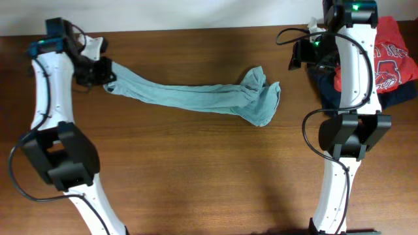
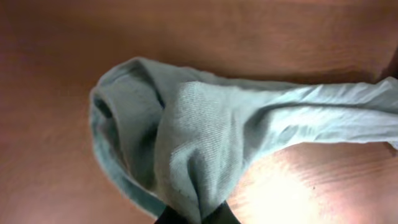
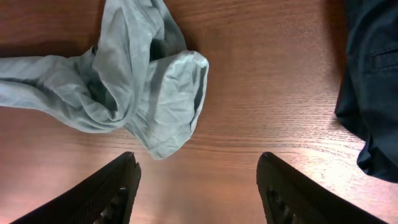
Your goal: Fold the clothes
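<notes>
Sage-green thin fabric: in the overhead view the T-shirt (image 1: pixel 196 98) lies stretched into a long twisted rope across the wooden table (image 1: pixel 196 170). It runs from the left gripper (image 1: pixel 104 77) at the upper left to a bunched end right of centre. A red shirt (image 1: pixel 392 59) with white lettering lies on a dark navy garment (image 1: pixel 324 91) at the table's upper right, apart from the T-shirt.

In the left wrist view, the left gripper's dark fingertips (image 2: pixel 171 218) are clamped on a gathered fold of the T-shirt at the bottom edge. The cloth fans out above them, a rolled hem looping at left and the stretched length trailing off to the right.

In the right wrist view, the right gripper (image 3: pixel 199 186) hangs over bare wood, its fingers (image 3: pixel 115 193) partly open and holding nothing. The T-shirt's bunched end lies just ahead to the left, and the navy garment shows at the right edge.
</notes>
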Robot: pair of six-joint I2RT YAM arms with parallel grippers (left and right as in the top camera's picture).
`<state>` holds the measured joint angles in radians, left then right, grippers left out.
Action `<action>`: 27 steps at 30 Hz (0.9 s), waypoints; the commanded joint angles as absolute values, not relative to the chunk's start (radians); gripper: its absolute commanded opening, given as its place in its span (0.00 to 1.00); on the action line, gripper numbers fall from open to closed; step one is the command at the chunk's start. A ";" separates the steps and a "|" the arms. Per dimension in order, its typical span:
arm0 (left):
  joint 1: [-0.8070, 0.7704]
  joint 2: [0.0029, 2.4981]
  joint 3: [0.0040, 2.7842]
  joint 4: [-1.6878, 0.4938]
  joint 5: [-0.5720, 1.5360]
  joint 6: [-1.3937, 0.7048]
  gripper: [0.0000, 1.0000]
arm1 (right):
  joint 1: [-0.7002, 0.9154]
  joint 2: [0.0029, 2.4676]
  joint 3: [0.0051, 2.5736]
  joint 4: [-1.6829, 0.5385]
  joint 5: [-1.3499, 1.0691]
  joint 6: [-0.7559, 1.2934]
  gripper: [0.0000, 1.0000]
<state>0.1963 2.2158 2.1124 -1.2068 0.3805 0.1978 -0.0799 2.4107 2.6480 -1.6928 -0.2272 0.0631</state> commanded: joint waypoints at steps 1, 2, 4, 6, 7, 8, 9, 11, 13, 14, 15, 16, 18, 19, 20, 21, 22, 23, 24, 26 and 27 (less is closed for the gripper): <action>0.109 2.196 2.124 -1.172 0.404 0.190 0.00 | -0.079 2.374 2.665 -1.699 -0.237 0.056 0.65; 0.081 2.196 2.123 -1.157 0.404 0.188 0.01 | -0.079 2.374 2.665 -1.699 -0.237 0.056 0.65; 0.027 2.196 2.124 -1.130 0.403 0.188 0.01 | -0.079 2.374 2.665 -1.699 -0.236 0.056 0.65; -0.025 2.196 2.123 -1.102 0.402 0.188 0.01 | -0.079 2.374 2.665 -1.699 -0.236 0.056 0.65; -0.054 2.197 2.123 -1.087 0.402 0.188 0.01 | -0.079 2.374 2.665 -1.699 -0.236 0.056 0.65; -0.083 2.197 2.123 -1.073 0.397 0.188 0.00 | -0.079 2.374 2.665 -1.699 -0.236 0.056 0.65; -0.106 2.197 2.123 -1.064 0.390 0.188 0.00 | -0.079 2.374 2.665 -1.699 -0.236 0.056 0.65; -0.153 2.197 2.123 -1.053 0.361 0.170 0.00 | -0.079 2.374 2.665 -1.699 -0.235 0.056 0.65; -0.192 2.197 2.123 -1.054 0.346 0.170 0.00 | -0.079 2.374 2.665 -1.699 -0.230 0.052 0.65; -0.212 2.197 2.123 -1.055 0.343 0.170 0.00 | -0.080 2.374 2.665 -1.699 -0.228 0.047 0.65; -0.227 2.199 2.123 -1.055 0.343 0.170 0.00 | -0.080 2.374 2.665 -1.699 -0.228 0.036 0.65; -0.244 2.200 2.123 -1.055 0.343 0.170 0.00 | -0.080 2.374 2.665 -1.699 -0.226 0.036 0.65; -0.273 2.205 2.123 -1.055 0.342 0.170 0.00 | -0.080 2.374 2.665 -1.699 -0.225 0.034 0.65; -0.286 2.208 2.123 -1.055 0.342 0.170 0.01 | -0.080 2.374 2.665 -1.699 -0.225 0.034 0.65; -0.296 2.211 2.123 -1.055 0.341 0.170 0.00 | -0.080 2.374 2.665 -1.699 -0.225 0.034 0.65; -0.307 2.215 2.121 -1.055 0.339 0.170 0.00 | -0.080 2.374 2.665 -1.699 -0.225 0.034 0.65; -0.317 2.221 2.120 -1.055 0.340 0.170 0.00 | -0.080 2.374 2.665 -1.699 -0.224 0.033 0.65; -0.326 2.227 2.120 -1.055 0.340 0.170 0.00 | -0.081 2.374 2.665 -1.699 -0.223 0.033 0.65; -0.336 2.237 2.120 -1.056 0.340 0.170 0.01 | -0.084 2.374 2.665 -1.699 -0.218 0.034 0.65; -0.351 2.255 2.120 -1.059 0.340 0.169 0.00 | -0.092 2.374 2.665 -1.699 -0.214 0.034 0.65; -0.359 2.266 2.120 -1.059 0.340 0.165 0.00 | -0.097 2.374 2.665 -1.699 -0.214 0.034 0.65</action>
